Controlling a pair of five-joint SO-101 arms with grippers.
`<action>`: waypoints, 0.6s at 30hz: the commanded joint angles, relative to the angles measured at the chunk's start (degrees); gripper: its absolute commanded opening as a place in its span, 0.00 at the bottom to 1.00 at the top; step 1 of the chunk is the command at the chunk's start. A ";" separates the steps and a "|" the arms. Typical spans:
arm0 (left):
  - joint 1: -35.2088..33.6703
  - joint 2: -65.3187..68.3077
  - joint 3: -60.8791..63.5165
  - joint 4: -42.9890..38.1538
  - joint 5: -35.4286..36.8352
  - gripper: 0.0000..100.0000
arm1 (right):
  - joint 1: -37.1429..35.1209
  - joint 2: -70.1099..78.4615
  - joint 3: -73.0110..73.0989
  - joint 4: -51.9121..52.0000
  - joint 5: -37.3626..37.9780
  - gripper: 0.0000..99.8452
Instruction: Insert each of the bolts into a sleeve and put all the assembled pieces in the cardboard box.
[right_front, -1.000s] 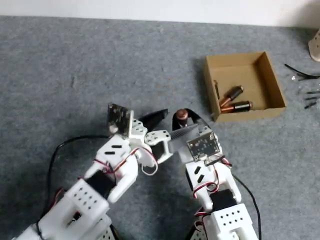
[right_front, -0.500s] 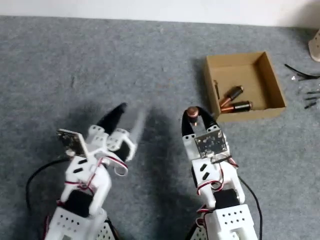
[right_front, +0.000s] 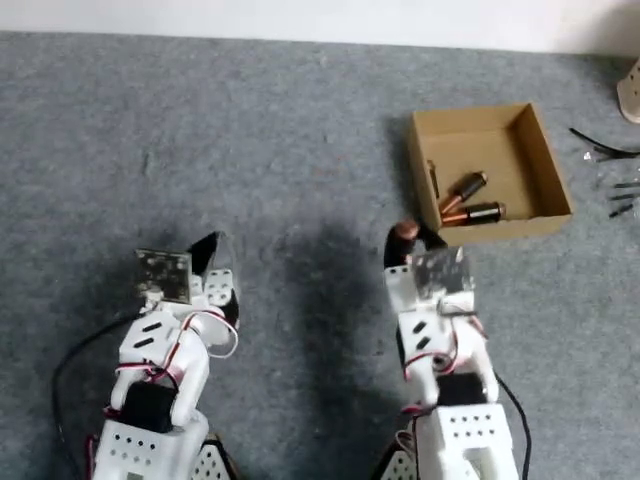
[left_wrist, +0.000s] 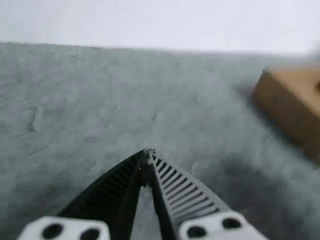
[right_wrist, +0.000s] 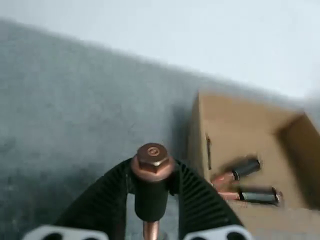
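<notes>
The right gripper (right_wrist: 152, 175) is clamped on the black sleeve (right_wrist: 151, 200) of an assembled piece. The copper bolt (right_wrist: 152, 158) head stands above the jaws, just short of the near corner of the box (right_front: 480, 150). Two finished pieces (right_front: 468, 200) lie inside the box. The left gripper (left_wrist: 149, 162) sits well apart over the carpet (right_front: 300, 130), jaws together and empty. The piece looks rigid, metal and dense for its size. The bolt may slide from the sleeve if tipped head-down, so gripping the sleeve's middle, as here, seems soundest.
</notes>
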 joint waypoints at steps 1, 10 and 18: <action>-0.48 -0.48 0.75 1.67 -3.60 0.01 | 3.12 12.26 -15.87 2.33 -1.05 0.00; 1.10 -0.22 -0.13 6.07 -9.32 0.01 | 15.08 56.40 -46.90 2.77 -1.05 0.00; 0.84 -0.48 0.04 5.71 -9.67 0.01 | 22.02 85.93 -67.38 2.77 -1.14 0.01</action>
